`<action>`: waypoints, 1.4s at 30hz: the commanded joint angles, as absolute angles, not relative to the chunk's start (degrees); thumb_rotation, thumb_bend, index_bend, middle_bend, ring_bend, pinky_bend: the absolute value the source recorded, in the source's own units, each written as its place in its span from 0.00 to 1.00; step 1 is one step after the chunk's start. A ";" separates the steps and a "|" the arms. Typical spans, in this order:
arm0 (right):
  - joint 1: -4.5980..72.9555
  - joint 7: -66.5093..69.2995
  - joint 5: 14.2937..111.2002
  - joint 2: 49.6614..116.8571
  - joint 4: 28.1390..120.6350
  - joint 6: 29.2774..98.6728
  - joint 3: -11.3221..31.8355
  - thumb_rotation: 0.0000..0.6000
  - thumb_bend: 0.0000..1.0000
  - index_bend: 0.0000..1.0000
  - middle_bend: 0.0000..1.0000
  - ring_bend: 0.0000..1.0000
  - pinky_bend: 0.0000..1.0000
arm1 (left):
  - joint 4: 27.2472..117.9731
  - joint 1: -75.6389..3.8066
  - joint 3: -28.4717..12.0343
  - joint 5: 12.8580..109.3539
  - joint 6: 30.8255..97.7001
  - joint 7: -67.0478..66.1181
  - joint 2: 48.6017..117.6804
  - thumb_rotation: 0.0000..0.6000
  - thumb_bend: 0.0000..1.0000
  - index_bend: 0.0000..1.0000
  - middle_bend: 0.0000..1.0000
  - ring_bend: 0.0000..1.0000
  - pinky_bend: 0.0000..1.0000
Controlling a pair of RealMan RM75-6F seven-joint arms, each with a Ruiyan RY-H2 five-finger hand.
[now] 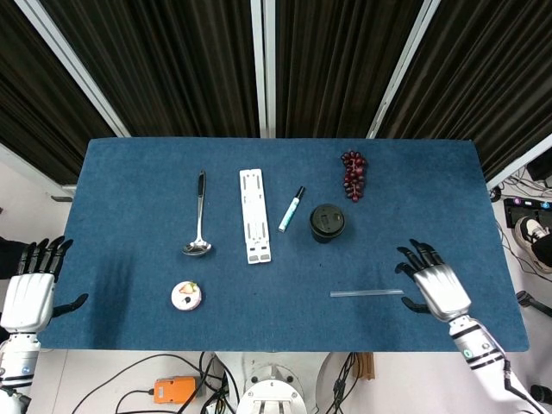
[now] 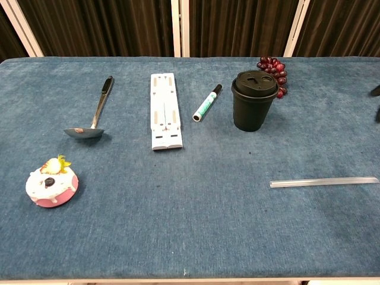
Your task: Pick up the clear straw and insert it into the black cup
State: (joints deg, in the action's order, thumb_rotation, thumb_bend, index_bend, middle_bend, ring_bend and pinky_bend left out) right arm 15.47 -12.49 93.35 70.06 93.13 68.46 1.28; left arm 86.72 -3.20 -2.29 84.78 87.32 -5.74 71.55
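Observation:
The clear straw (image 1: 366, 293) (image 2: 323, 181) lies flat on the blue table near the front right. The black cup (image 1: 327, 222) (image 2: 254, 100) stands upright with its lid on, behind the straw and to its left. My right hand (image 1: 435, 285) hovers over the table just right of the straw's right end, fingers spread, holding nothing. In the chest view only dark fingertips (image 2: 376, 91) show at the right edge. My left hand (image 1: 28, 289) hangs open off the table's front left corner.
A bunch of dark grapes (image 1: 354, 174) lies behind the cup. A green marker (image 1: 291, 209), a white plastic bracket (image 1: 254, 216), a metal ladle (image 1: 199, 216) and a small pink cake (image 1: 186, 295) lie to the left on the blue table (image 1: 129, 172).

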 commanded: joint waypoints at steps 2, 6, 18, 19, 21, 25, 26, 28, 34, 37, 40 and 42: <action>19.91 -27.93 89.63 79.03 91.42 61.19 2.22 1.00 0.38 0.46 0.20 0.06 0.16 | 86.19 -3.12 -2.32 84.37 87.06 -5.50 71.86 1.00 0.06 0.09 0.08 0.01 0.00; 20.79 -32.60 87.23 82.53 90.84 59.91 2.33 1.00 0.40 0.48 0.20 0.06 0.16 | 85.37 -3.20 -2.36 83.98 86.54 -5.03 72.30 1.00 0.06 0.09 0.08 0.01 0.00; 21.39 -39.65 84.56 86.11 88.79 60.04 0.91 1.00 0.45 0.54 0.21 0.06 0.16 | 83.71 -3.29 -2.53 83.54 85.97 -3.92 73.01 1.00 0.06 0.09 0.08 0.01 0.00; 21.45 -39.73 84.34 86.13 88.75 59.97 0.82 1.00 0.46 0.54 0.22 0.06 0.16 | 83.63 -3.30 -2.54 83.56 85.97 -3.86 73.07 1.00 0.06 0.09 0.08 0.01 0.00; 21.57 -39.87 83.96 86.16 88.66 59.93 0.64 1.00 0.48 0.54 0.22 0.06 0.16 | 83.50 -3.29 -2.55 83.57 86.00 -3.83 73.14 1.00 0.06 0.09 0.08 0.01 0.00; 21.70 -39.28 83.33 86.22 88.55 60.19 0.50 1.00 0.48 0.55 0.22 0.06 0.16 | 83.46 -3.26 -2.58 83.49 85.98 -3.91 73.14 1.00 0.06 0.09 0.08 0.01 0.00; 21.75 -39.08 83.20 86.23 88.53 60.22 0.50 1.00 0.48 0.55 0.22 0.06 0.16 | 83.47 -3.27 -2.59 83.50 85.97 -3.96 73.11 1.00 0.06 0.09 0.08 0.01 0.00; 21.96 -38.69 83.06 86.21 88.49 60.14 0.40 1.00 0.49 0.55 0.23 0.06 0.16 | 83.53 -3.29 -2.63 83.47 85.96 -4.04 73.07 1.00 0.06 0.09 0.08 0.01 0.00; 22.50 -37.70 82.97 86.29 88.30 60.05 0.00 1.00 0.53 0.59 0.25 0.08 0.16 | 83.83 -3.30 -2.72 83.30 85.89 -4.44 72.88 1.00 0.06 0.09 0.08 0.01 0.00; 22.58 -37.03 83.36 86.34 88.13 60.68 -0.09 1.00 0.56 0.62 0.26 0.09 0.16 | 83.92 -3.29 -2.74 83.17 85.79 -4.56 72.78 1.00 0.06 0.09 0.08 0.01 0.00; 22.65 -35.89 83.96 86.24 88.03 61.45 -0.07 1.00 0.57 0.65 0.29 0.11 0.17 | 84.01 -3.36 -2.76 83.20 85.71 -4.66 72.72 1.00 0.06 0.09 0.08 0.01 0.00; 22.59 -33.88 84.75 85.91 88.30 62.59 0.16 1.00 0.57 0.67 0.30 0.12 0.17 | 84.07 -3.40 -2.76 83.22 85.67 -4.71 72.71 1.00 0.06 0.09 0.08 0.01 0.00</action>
